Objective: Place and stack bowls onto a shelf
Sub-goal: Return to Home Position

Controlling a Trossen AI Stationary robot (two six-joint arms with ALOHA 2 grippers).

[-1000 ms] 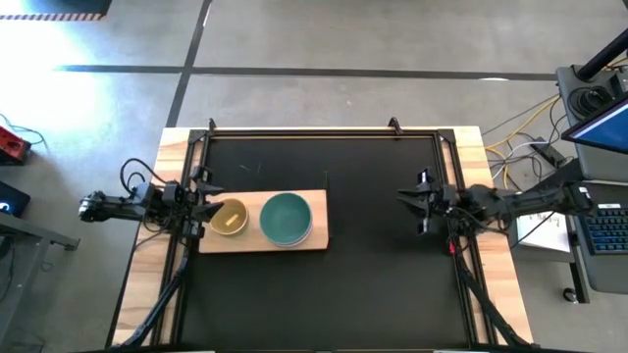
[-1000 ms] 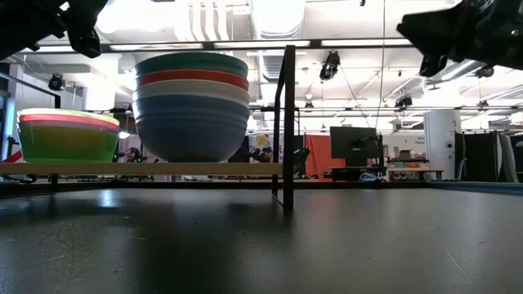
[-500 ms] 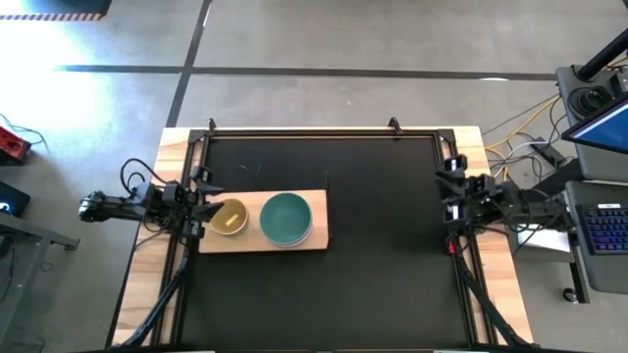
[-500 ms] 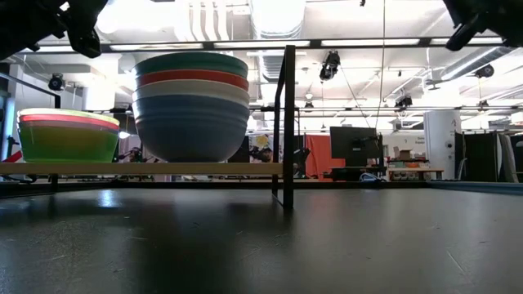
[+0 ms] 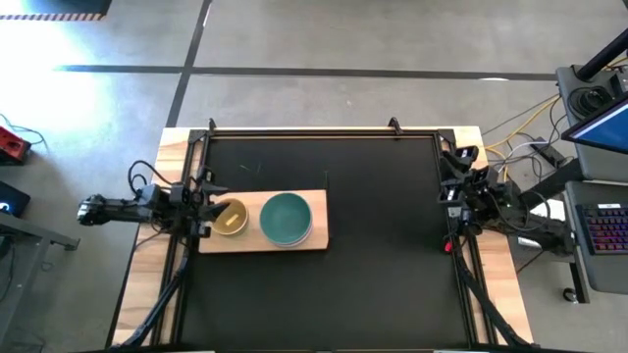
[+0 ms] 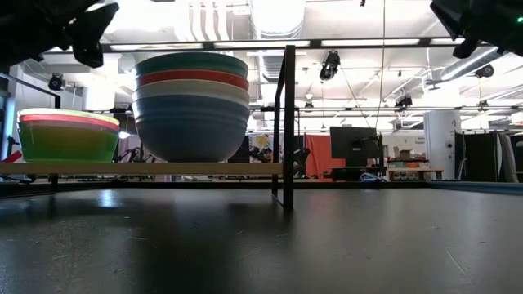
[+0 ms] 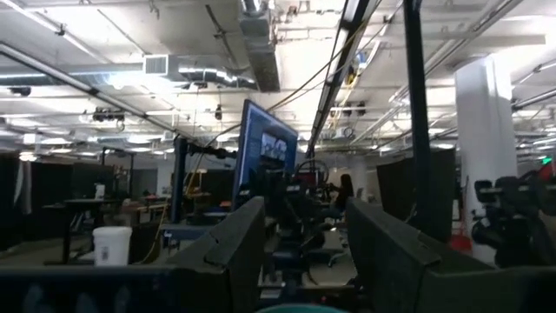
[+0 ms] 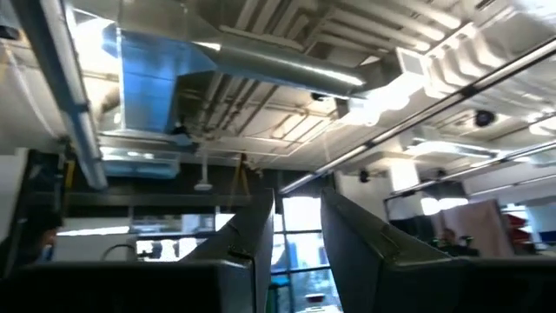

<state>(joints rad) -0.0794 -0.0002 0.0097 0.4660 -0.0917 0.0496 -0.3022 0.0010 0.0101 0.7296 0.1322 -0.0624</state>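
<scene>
The left tool (image 5: pixel 204 203), spread and empty, hovers at the shelf's (image 5: pixel 257 244) left end beside the small-bowl stack (image 5: pixel 231 218). The teal-topped large stack (image 5: pixel 286 218) stands next. The right tool (image 5: pixel 448 176), slightly parted, hangs at the counter's (image 5: pixel 383 255) right edge. Stacking looks done; homing remains.

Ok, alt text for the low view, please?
Two bowl stacks stand on the wooden shelf: four large bowls, teal on top, and left of them a shorter stack of small bowls. The left hand and right hand hang in the upper corners.
</scene>
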